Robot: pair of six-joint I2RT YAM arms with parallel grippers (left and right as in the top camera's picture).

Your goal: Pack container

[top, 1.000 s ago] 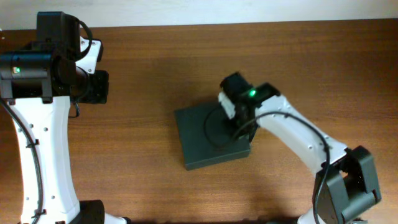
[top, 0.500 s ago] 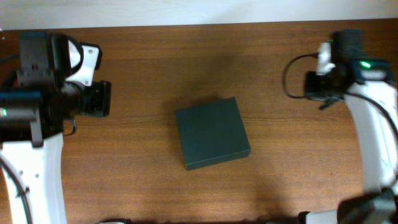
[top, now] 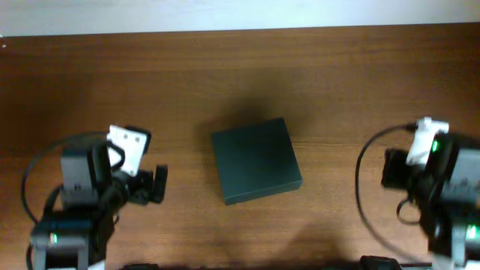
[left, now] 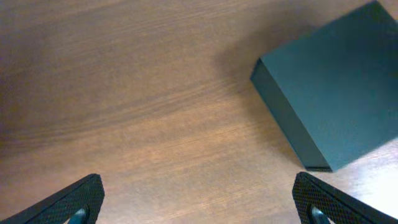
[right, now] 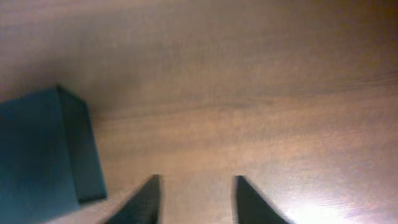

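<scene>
The container [top: 255, 160], a dark green-black box with its lid down flat, lies alone at the middle of the wooden table [top: 337, 82]. My left gripper [top: 156, 185] hovers near the front left, well apart from it. In the left wrist view this gripper [left: 198, 185] is wide open over bare wood, with the container [left: 336, 87] at the upper right. My right gripper [top: 391, 169] hangs at the front right, also clear of the box. Its fingers [right: 148, 198] stand apart and the right gripper [right: 196, 180] holds nothing; the container [right: 37, 149] shows at the left.
A pale wall strip [top: 225, 13] runs along the table's far edge. Cables [top: 367, 187] loop from both arms near the front edge.
The right gripper left the container's top and swung away to the front right, opening. The left arm dropped from the back left to the front left and opened wide. The container stayed put.
</scene>
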